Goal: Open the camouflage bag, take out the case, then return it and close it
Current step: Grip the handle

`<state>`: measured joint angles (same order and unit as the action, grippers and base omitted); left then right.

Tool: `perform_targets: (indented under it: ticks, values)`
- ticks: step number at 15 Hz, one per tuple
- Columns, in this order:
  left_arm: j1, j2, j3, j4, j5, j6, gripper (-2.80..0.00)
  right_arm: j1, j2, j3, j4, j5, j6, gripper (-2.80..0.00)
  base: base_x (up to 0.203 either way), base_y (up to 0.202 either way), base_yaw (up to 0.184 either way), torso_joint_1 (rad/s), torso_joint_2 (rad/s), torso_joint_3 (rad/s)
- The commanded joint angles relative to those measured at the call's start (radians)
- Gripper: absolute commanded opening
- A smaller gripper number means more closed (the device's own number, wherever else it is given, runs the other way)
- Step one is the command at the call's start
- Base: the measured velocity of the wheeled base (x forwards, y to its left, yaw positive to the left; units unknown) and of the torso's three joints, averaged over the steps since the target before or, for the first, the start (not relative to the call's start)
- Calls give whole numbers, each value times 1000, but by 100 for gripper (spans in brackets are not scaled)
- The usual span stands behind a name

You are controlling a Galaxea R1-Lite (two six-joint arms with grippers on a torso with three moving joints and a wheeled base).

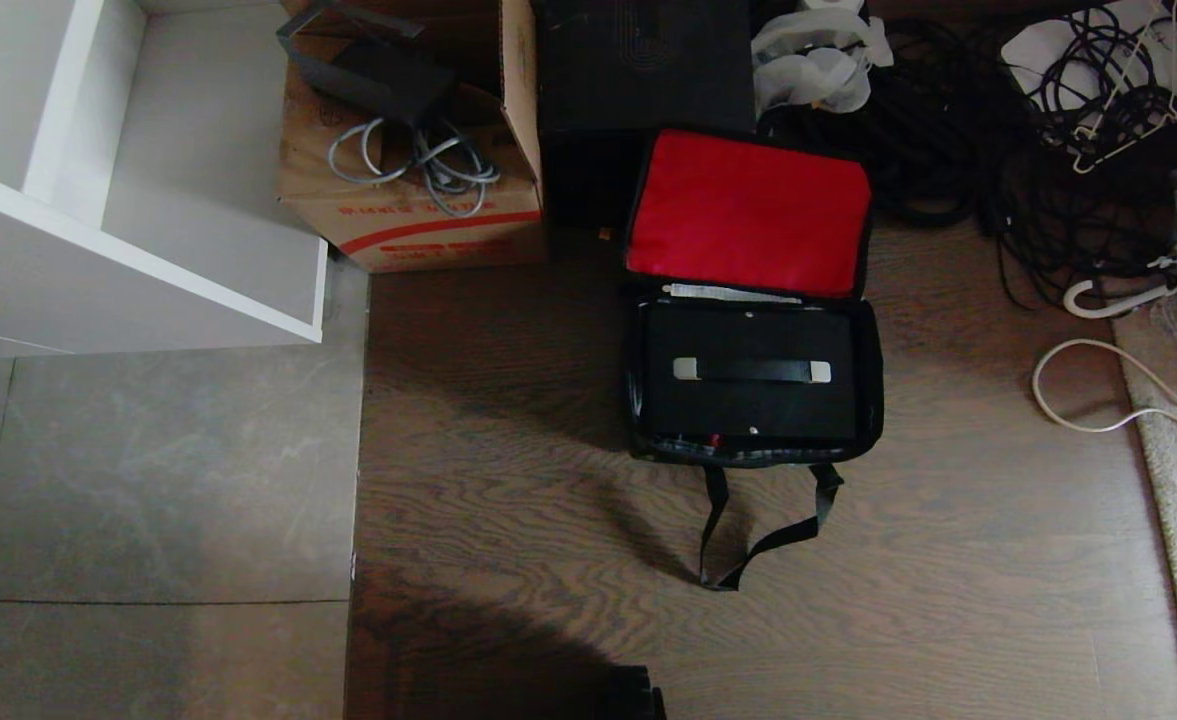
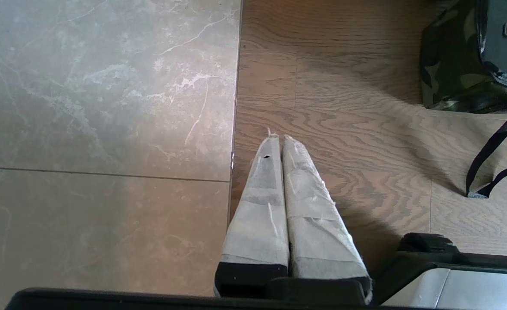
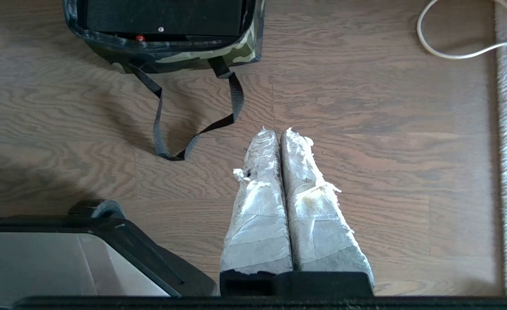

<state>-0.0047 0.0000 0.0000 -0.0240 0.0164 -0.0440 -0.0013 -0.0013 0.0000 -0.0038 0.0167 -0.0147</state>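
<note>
Both end effectors hang parked and empty, fingers pressed together: the left end effector [image 2: 278,138] above the seam between tile and wood floor [image 1: 948,600], the right end effector [image 3: 275,131] over bare planks. Ahead of them the camouflage bag [image 1: 873,400] sits open, red lid [image 1: 748,210] thrown back, the case [image 1: 748,400] inside it. A reach could snag the loose strap [image 1: 738,555] lying between the right end effector and the bag, dragging the soft bag. Cables [image 1: 1048,200], a cardboard box [image 1: 418,215] and a white shelf [image 1: 148,250] crowd the far side.
</note>
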Motion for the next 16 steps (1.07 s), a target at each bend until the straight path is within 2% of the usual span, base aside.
perform_targets:
  ticks: [1, 6, 7, 9, 11, 16]
  values:
    - [0, 0, 8, -1, 0, 0, -280, 1, 1, 2, -4, 2, -27, -280, 0, 0, 0, 0, 0, 0]
    - [-1, 0, 8, -1, 0, 0, -280, 0, 1, -12, 4, 1, -17, -280, 0, 0, 0, 0, 0, 0]
    - [-1, 0, 8, -1, 0, 0, -280, 0, 2, -59, 37, 5, -17, -280, 0, 0, 0, 0, 0, 0]
    - [0, 0, 8, -1, 0, 0, -280, 1, 22, -217, 193, 24, -16, -280, 0, 0, 0, 0, 0, 0]
    - [0, 0, 9, -1, 0, 0, -280, 0, 151, -374, 317, 44, -15, -280, 0, 0, 0, 0, 0, 0]
    - [0, 0, 9, -1, 0, 0, -280, 2, 681, -666, 437, 93, -19, -280, 0, 0, 0, 0, 0, 0]
